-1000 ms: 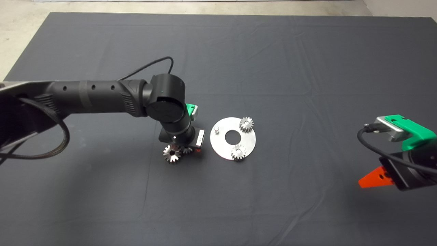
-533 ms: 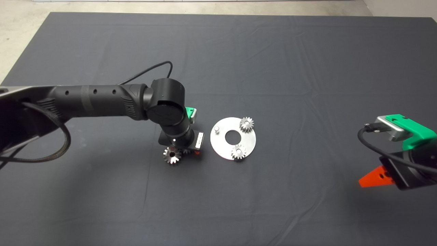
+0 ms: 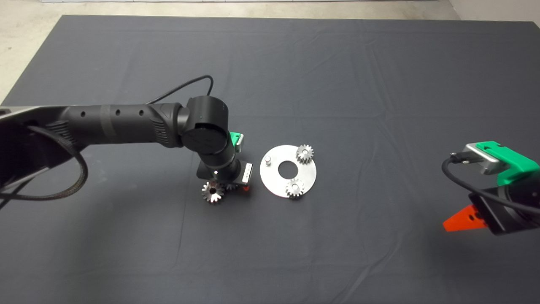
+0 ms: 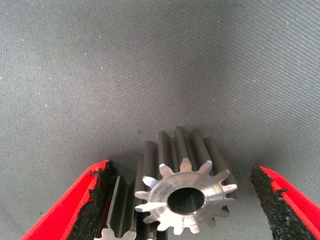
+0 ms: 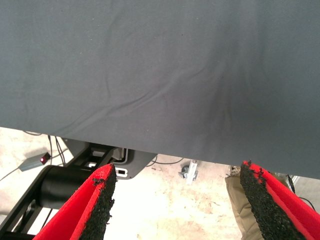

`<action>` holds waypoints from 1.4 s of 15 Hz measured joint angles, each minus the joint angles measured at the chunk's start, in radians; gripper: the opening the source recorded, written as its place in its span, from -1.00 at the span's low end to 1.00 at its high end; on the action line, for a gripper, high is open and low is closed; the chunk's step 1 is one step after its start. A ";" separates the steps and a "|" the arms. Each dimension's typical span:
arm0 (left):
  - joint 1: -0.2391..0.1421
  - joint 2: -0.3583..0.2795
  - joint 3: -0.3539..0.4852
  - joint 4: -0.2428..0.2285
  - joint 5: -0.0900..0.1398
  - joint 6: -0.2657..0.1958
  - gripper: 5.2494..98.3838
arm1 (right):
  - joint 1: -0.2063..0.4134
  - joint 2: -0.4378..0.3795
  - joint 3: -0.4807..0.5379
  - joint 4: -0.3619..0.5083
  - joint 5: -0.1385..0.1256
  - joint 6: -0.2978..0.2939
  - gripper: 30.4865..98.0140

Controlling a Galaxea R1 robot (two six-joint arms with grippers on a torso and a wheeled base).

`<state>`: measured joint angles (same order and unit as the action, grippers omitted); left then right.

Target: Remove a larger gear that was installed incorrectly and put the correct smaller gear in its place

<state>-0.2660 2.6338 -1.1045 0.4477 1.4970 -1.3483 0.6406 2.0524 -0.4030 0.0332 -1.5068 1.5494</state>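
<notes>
The left gripper (image 4: 182, 200) hangs low over the tabletop (image 3: 337, 76), its jaws spread wide around the smaller gear (image 4: 186, 192) and gripping nothing. The larger gear (image 3: 212, 191) seems to lie just beside it, partly hidden, off the round plate (image 3: 310, 172). To grip cleanly, centre on the smaller gear and close evenly; the right gripper (image 3: 457, 220) waits open at the edge.

We count four gears total: one larger gear (image 3: 212, 191), and three small ones, namely the smaller gear (image 3: 230, 185) right beside it on the mat (image 3: 337, 76) plus two gears (image 3: 304, 153) (image 3: 295, 188) on the one round plate (image 3: 310, 171). One bare peg (image 3: 267, 159) too. Two grippers (image 3: 242, 185) (image 3: 457, 221).
</notes>
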 measured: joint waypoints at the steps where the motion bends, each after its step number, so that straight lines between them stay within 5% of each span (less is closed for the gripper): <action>1: 0.000 0.000 0.000 -0.001 0.000 0.000 0.44 | 0.000 0.001 0.000 0.000 0.000 0.000 0.05; 15: -0.014 0.006 -0.046 -0.031 0.003 0.061 0.27 | 0.000 0.004 0.010 0.000 0.007 0.000 0.05; 21: -0.039 0.012 -0.072 -0.009 0.003 0.075 0.19 | 0.000 0.006 0.011 0.000 0.007 0.000 0.05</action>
<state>-0.3049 2.6455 -1.1766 0.4391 1.4996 -1.2730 0.6406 2.0581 -0.3919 0.0330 -1.4996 1.5496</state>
